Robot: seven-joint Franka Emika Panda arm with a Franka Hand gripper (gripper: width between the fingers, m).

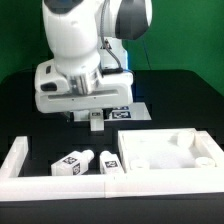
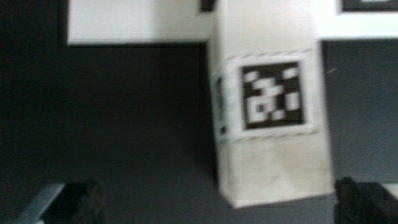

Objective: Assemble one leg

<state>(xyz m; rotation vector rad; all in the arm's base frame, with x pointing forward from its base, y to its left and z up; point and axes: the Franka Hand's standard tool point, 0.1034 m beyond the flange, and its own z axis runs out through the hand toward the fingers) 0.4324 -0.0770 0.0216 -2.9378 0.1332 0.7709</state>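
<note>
Wrist view first: the leg [image 2: 267,110] lies lengthwise on the dark surface [image 2: 107,120] with its black-and-white tag facing up at me. My end effector [image 2: 217,200] is spread wide. One of the fingers [image 2: 71,200] stands well clear of the leg and the other sits just beside its flank, and neither touches it. So I am straddling the leg off-centre, with nothing pinched yet.

In the exterior view my end effector [image 1: 95,117] hangs low over that same leg [image 1: 97,121], just in front of the marker board [image 1: 128,112]. Two look-alike legs [image 1: 72,163] lie side by side near the front of the surface [image 1: 30,100]. The square white panel [image 1: 170,150] with its round sockets sits to the exterior view's right of them.

I judge this to be the reach-and-grasp step, early in the task: the leg is not yet picked up and no leg stands in the panel.

The next move, as I see it, calls for shifting sideways until the leg sits midway between my fingers. After that I settle down around its sides and press them together squarely across its flanks. An off-centre squeeze could nudge or twist the leg on the surface.
</note>
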